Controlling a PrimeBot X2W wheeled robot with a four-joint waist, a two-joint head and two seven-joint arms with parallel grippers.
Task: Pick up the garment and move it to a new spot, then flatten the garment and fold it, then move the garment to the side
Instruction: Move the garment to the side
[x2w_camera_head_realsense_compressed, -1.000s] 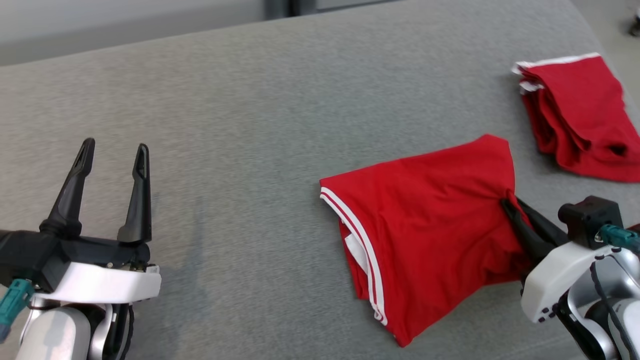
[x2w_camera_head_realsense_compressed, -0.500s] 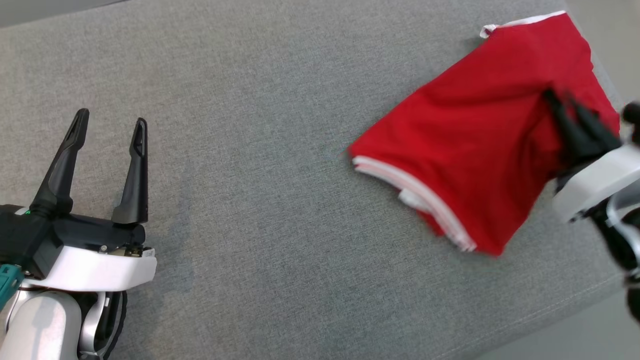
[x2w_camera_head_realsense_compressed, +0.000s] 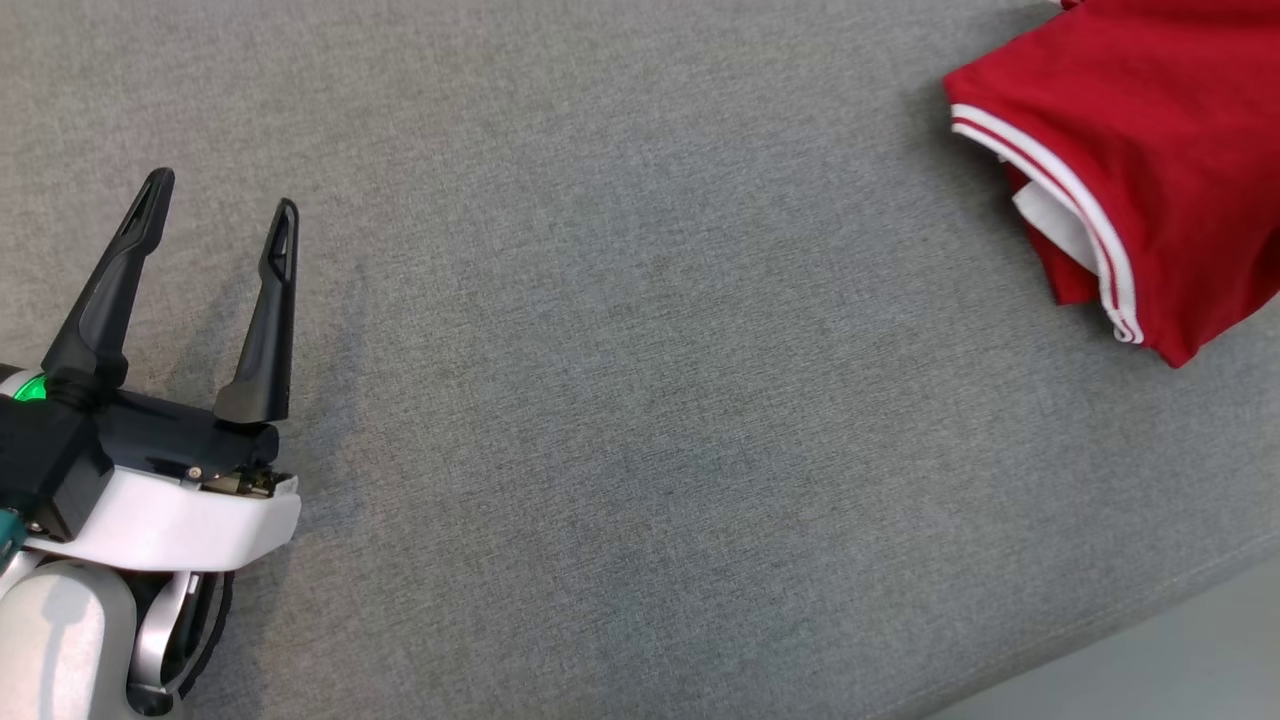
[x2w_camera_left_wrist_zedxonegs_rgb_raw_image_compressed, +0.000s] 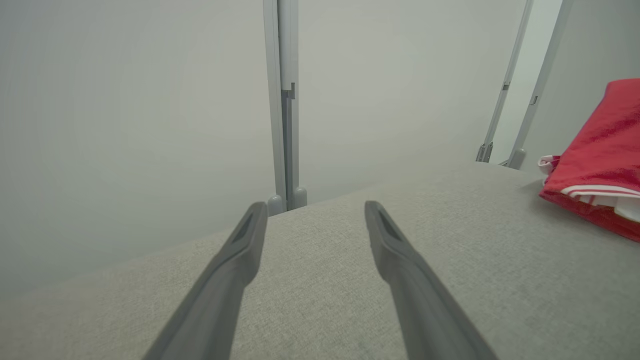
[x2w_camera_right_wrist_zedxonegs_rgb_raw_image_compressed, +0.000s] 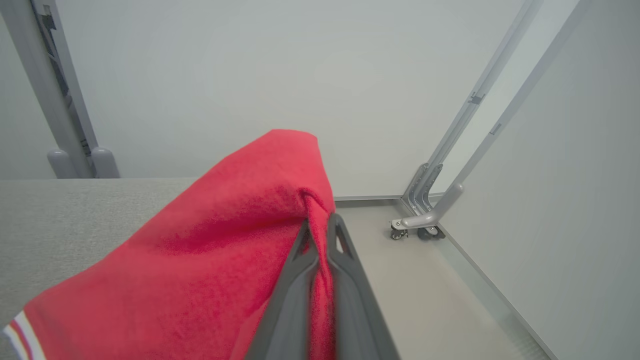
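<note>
right pincer (x2w_camera_right_wrist_zedxonegs_rgb_raw_image_compressed: 320, 222) clenched on a fold of the red garment (x2w_camera_head_realsense_compressed: 1150, 120), which sits at the far right of the grey desk (x2w_camera_head_realsense_compressed: 640, 400) — its white tag (x2w_camera_head_realsense_compressed: 1052, 218) unreadable; left pincer (x2w_camera_head_realsense_compressed: 223, 190) released, well apart.

No writing, brand, number or sign can be read; the white patch (x2w_camera_head_realsense_compressed: 1050, 215) inside the folded red cloth garment (x2w_camera_head_realsense_compressed: 1160, 120) shows no legible print.

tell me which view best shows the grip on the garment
The right wrist view: the right gripper is shut on a fold of the red garment. The head view shows its striped hem; the left wrist view, one edge.
</note>
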